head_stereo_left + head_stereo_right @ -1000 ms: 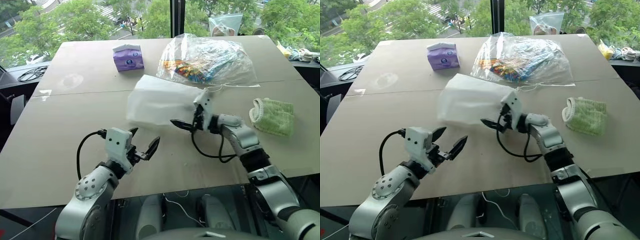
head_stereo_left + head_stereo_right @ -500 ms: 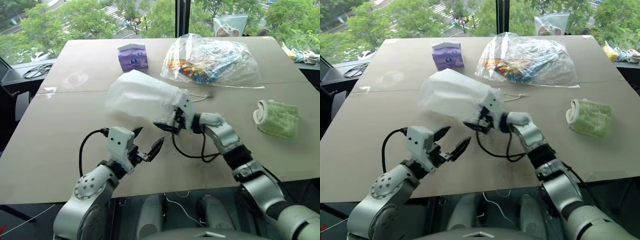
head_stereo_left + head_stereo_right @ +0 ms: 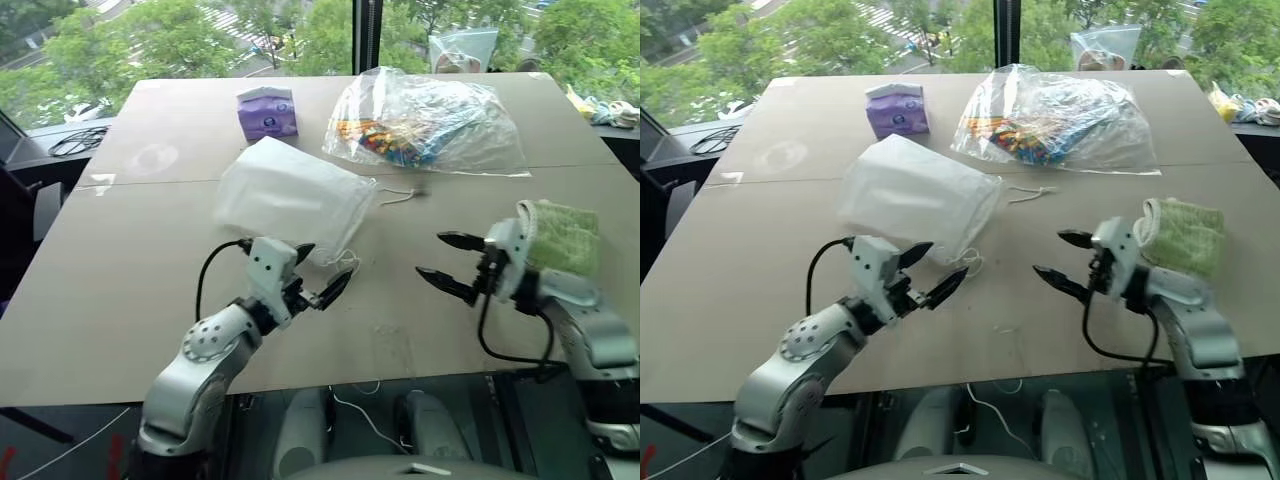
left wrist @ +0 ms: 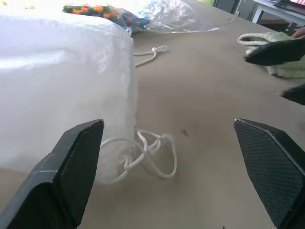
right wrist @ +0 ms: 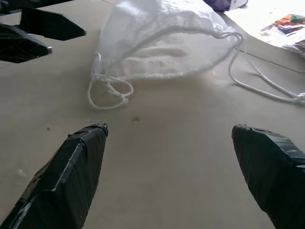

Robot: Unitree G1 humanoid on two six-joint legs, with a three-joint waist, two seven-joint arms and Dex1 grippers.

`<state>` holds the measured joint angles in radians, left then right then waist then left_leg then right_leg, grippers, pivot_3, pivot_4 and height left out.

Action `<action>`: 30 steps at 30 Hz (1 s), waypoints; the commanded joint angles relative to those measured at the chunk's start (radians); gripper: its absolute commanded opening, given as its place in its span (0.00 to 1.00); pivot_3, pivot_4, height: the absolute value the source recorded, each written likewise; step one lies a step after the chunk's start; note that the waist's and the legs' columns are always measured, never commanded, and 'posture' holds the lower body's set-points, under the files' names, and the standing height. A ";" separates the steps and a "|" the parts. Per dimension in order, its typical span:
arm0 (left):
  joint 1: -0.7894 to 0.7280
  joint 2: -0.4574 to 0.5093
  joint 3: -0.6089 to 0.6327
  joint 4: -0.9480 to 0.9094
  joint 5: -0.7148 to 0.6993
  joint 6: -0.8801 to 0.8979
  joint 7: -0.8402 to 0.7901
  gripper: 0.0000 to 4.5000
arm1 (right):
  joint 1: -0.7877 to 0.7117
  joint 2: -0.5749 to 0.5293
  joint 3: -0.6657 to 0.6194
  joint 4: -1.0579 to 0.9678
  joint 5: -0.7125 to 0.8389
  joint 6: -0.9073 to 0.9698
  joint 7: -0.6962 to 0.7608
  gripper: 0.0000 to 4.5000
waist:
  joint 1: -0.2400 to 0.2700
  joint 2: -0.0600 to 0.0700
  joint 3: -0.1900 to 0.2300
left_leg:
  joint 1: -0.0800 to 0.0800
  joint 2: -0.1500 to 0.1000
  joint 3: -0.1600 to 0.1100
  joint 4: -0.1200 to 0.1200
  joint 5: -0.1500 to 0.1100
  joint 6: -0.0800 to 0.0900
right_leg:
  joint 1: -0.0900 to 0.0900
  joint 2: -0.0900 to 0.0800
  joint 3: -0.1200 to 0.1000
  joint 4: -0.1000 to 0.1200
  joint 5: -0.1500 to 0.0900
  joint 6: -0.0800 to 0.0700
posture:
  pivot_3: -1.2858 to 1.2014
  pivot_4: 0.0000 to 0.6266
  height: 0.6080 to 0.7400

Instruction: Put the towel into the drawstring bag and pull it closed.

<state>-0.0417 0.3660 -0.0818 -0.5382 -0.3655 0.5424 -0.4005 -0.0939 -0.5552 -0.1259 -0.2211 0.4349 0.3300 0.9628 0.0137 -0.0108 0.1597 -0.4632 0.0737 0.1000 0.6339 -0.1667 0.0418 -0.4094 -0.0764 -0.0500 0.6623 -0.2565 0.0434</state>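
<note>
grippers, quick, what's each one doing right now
left gripper: open, holding nothing, beside the white fabric drawstring bag.
right gripper: open, holding nothing.

The drawstring bag (image 3: 290, 195) is thin, matt white cloth with twisted cords (image 4: 143, 155); the towel (image 3: 562, 235) is fluffy terry. The table (image 3: 130, 290) looks smooth and matt (faintly speckled). The clear plastic bag (image 3: 425, 120) is glossy and crinkled.
</note>
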 commanded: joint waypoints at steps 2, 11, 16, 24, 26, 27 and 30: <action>-0.118 -0.065 -0.096 0.122 0.186 -0.097 0.112 1.00 | 0.098 -0.063 -0.164 -0.131 0.138 0.045 0.005 0.99 | 0.002 0.000 0.000 | 0.000 0.000 0.000 0.000 0.000 0.000 | 0.000 0.000 0.001 0.000 0.000 0.000 | 0.52 0.24 1.00; -0.236 -0.199 -0.184 0.262 0.408 -0.099 0.286 1.00 | 0.111 -0.059 -0.187 -0.173 0.196 0.063 -0.064 0.99 | 0.002 -0.001 0.000 | 0.001 0.000 -0.001 0.001 0.000 0.001 | 0.000 0.002 0.002 0.000 0.001 0.002 | 0.52 0.24 1.00; -0.286 -0.241 -0.237 0.322 0.538 -0.087 0.361 1.00 | 0.108 -0.051 -0.192 -0.177 0.213 0.060 -0.099 0.99 | 0.003 -0.002 0.000 | 0.000 0.000 -0.002 0.001 0.000 0.001 | 0.001 0.002 0.003 0.000 0.002 0.003 | 0.52 0.24 1.00; -0.316 -0.204 -0.323 0.341 0.725 -0.094 0.379 1.00 | 0.093 -0.066 -0.192 -0.158 0.202 0.040 -0.108 0.99 | 0.002 -0.001 0.000 | 0.000 0.000 -0.002 0.001 0.000 0.001 | 0.000 0.002 0.003 0.000 0.002 0.003 | 0.52 0.24 1.00; -0.318 -0.193 -0.343 0.347 0.787 -0.094 0.394 1.00 | 0.093 -0.070 -0.194 -0.155 0.198 0.039 -0.110 0.99 | 0.002 -0.001 0.000 | 0.000 0.000 -0.002 0.001 0.000 0.001 | 0.000 0.002 0.003 0.000 0.002 0.003 | 0.52 0.24 1.00; -0.319 -0.193 -0.348 0.348 0.806 -0.095 0.397 1.00 | 0.093 -0.072 -0.194 -0.153 0.197 0.038 -0.111 0.99 | 0.002 -0.001 0.000 | 0.000 0.000 -0.002 0.001 0.000 0.001 | 0.000 0.002 0.003 0.000 0.002 0.003 | 0.52 0.24 1.00; -0.315 -0.206 -0.344 0.349 0.830 -0.087 0.396 1.00 | 0.087 -0.077 -0.196 -0.145 0.195 0.034 -0.114 0.99 | 0.002 -0.001 0.000 | 0.000 0.000 -0.002 0.001 0.000 0.001 | 0.000 0.002 0.003 0.000 0.002 0.003 | 0.52 0.24 1.00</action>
<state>-0.3483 0.1710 -0.4196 -0.1745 0.4371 0.4567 -0.0155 0.0079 -0.6171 -0.2871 -0.3525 0.6248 0.3855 0.8525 0.0157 -0.0122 0.1596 -0.4630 0.0740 0.0982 0.6350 -0.1665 0.0424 -0.4090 -0.0743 -0.0473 0.6625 -0.2547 0.0464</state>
